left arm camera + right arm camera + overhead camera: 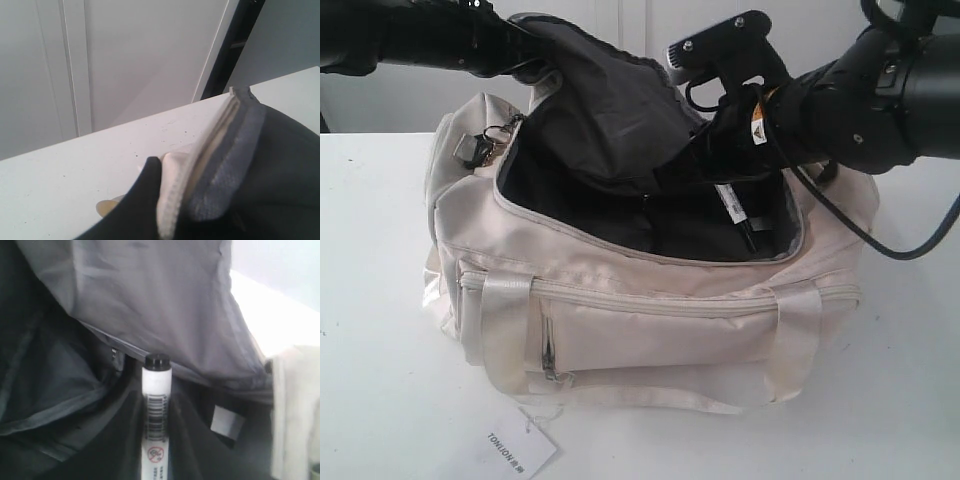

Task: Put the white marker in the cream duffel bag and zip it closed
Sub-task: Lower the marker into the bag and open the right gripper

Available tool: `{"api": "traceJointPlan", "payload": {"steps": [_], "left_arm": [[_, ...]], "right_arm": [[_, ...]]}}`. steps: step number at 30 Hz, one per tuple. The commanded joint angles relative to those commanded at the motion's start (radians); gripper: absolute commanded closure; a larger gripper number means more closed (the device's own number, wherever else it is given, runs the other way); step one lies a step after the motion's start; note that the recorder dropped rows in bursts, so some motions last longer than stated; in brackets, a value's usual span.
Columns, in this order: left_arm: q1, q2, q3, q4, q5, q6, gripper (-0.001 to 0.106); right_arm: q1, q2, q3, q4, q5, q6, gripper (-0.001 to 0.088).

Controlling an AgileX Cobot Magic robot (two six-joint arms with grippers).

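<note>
The cream duffel bag (650, 320) stands on the white table with its top zipper open and the dark lining showing. My left gripper (525, 45) is shut on the edge of the bag's top flap (200, 165) and holds it lifted; one black finger (142, 200) presses against the cream seam. Reaching into the opening, my right gripper (715, 175) is shut on the white marker (733, 205), whose dark end points down inside the bag. The right wrist view shows the marker (156, 405), barcode label facing me, clamped between the dark jaws above the lining.
A white paper tag printed TONLION (520, 450) lies on the table (380, 300) in front of the bag. Black rings (485, 140) hang at the bag's left end. A black cable (880, 240) loops from the right arm over the bag's right end.
</note>
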Motion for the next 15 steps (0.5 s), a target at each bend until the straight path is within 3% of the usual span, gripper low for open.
{"api": "traceJointPlan", "payload": {"steps": [4,15], "left_arm": [[0.000,0.000,0.000,0.000,0.000,0.000,0.105],[0.000,0.000,0.000,0.000,0.000,0.000,0.105]], "right_arm": [[-0.032,0.000,0.000,0.000,0.014,0.103,0.0868],[-0.053,0.000,0.000,0.002,0.025,0.144,0.0868]]}}
